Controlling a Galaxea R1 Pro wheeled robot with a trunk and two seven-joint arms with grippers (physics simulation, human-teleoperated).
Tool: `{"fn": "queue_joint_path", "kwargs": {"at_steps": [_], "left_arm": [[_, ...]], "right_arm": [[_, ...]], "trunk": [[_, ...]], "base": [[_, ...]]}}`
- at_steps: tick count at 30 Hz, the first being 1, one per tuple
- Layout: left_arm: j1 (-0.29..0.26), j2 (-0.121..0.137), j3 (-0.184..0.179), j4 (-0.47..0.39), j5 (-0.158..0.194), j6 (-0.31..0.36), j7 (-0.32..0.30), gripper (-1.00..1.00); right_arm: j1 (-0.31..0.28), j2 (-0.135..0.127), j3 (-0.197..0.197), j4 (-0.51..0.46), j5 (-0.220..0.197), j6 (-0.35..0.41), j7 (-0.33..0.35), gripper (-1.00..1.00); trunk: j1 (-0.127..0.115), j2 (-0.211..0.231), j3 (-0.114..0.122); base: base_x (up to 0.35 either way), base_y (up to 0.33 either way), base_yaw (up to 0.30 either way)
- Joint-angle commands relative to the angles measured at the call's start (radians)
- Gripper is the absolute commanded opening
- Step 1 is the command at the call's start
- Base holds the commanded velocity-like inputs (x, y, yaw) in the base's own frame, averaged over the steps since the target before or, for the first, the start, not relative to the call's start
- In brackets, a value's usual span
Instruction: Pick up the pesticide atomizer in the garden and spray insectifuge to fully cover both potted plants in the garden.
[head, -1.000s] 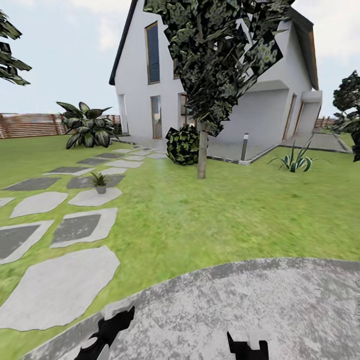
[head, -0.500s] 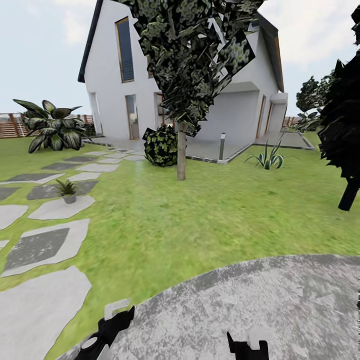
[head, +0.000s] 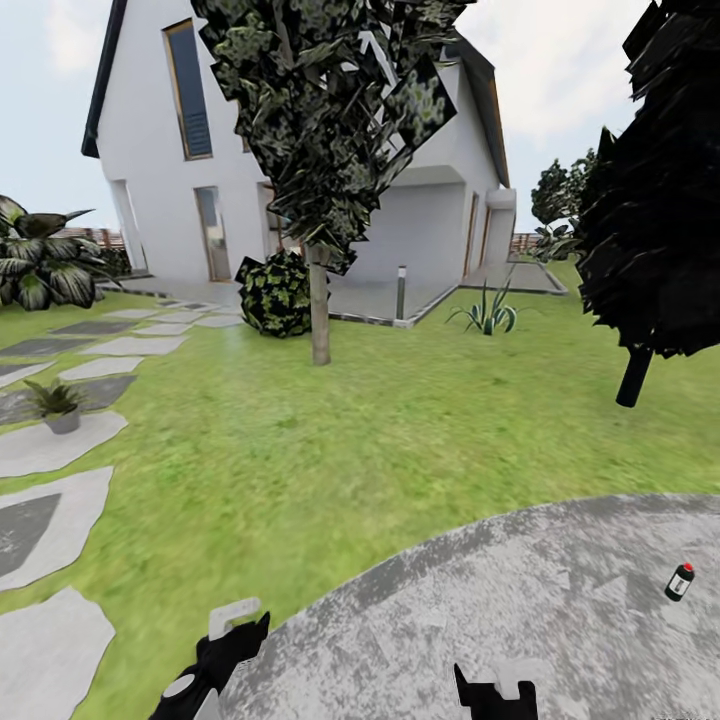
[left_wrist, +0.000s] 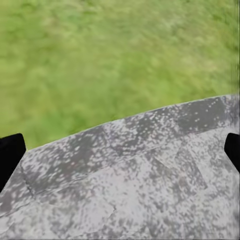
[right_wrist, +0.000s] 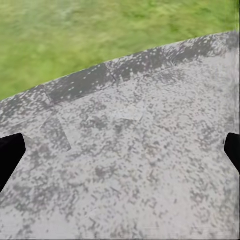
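Head view looks across a green lawn (head: 380, 440) toward a white house (head: 300, 170). A tree (head: 320, 130) with dark mottled leaves stands mid-lawn, its trunk just beside a round dark bush (head: 275, 293). A second, nearly black tree (head: 650, 190) stands at the right, and a spiky striped plant (head: 487, 315) grows near the driveway, beside a short lamp post (head: 401, 293). Stepping stones (head: 60, 440) run along the left; on one of them sits a small potted plant (head: 58, 403), well apart from the robot. A big broad-leaved shrub (head: 40, 265) fills the far left edge.

Grey round paving (head: 520, 600) lies in the foreground. On its right part stands a small dark bottle (head: 679, 582) with a red cap, upright and slightly tilted, with open paving between it and the robot; it is too small to tell its label.

Left gripper (head: 215, 665) and right gripper (head: 495, 692) hang low at the bottom edge, well apart from the bottle. In both wrist views the black fingertips (left_wrist: 10, 155) (right_wrist: 10, 152) sit at opposite edges with bare paving and grass between them, so both are spread wide and hold nothing.

Compared with half a second ago, the whole scene has slid leftward, a turn of the camera to the right. The bottle has come into sight, and the black tree now shows far more fully.
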Motion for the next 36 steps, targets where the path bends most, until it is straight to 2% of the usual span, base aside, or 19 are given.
{"fn": "queue_joint_path", "kwargs": {"at_steps": [1, 9, 29, 36], "left_arm": [[0.0, 0.0, 0.0, 0.0, 0.007, -0.002, 0.0, 1.0], [0.0, 0.0, 0.0, 0.0, 0.007, -0.003, 0.0, 1.0], [0.0, 0.0, 0.0, -0.001, 0.007, -0.003, 0.0, 1.0], [0.0, 0.0, 0.0, -0.001, 0.007, -0.002, -0.001, 1.0]], "right_arm": [[-0.001, 0.0, 0.002, 0.001, -0.003, -0.003, 0.002, 1.0], [-0.001, 0.0, 0.002, 0.001, -0.003, -0.003, 0.0, 1.0], [0.002, 0.001, 0.002, -0.002, -0.003, -0.003, -0.003, 1.0], [0.0, 0.001, 0.002, 0.0, -0.003, -0.002, -0.003, 1.0]], "trunk": [[0.0, 0.0, -0.001], [0.0, 0.0, -0.001], [0.0, 0.0, 0.002], [0.0, 0.0, 0.002]], "base": [[0.246, 0.0, -0.272], [0.242, 0.0, -0.232], [0.222, 0.0, -0.009], [0.079, 0.0, -0.173]]}}
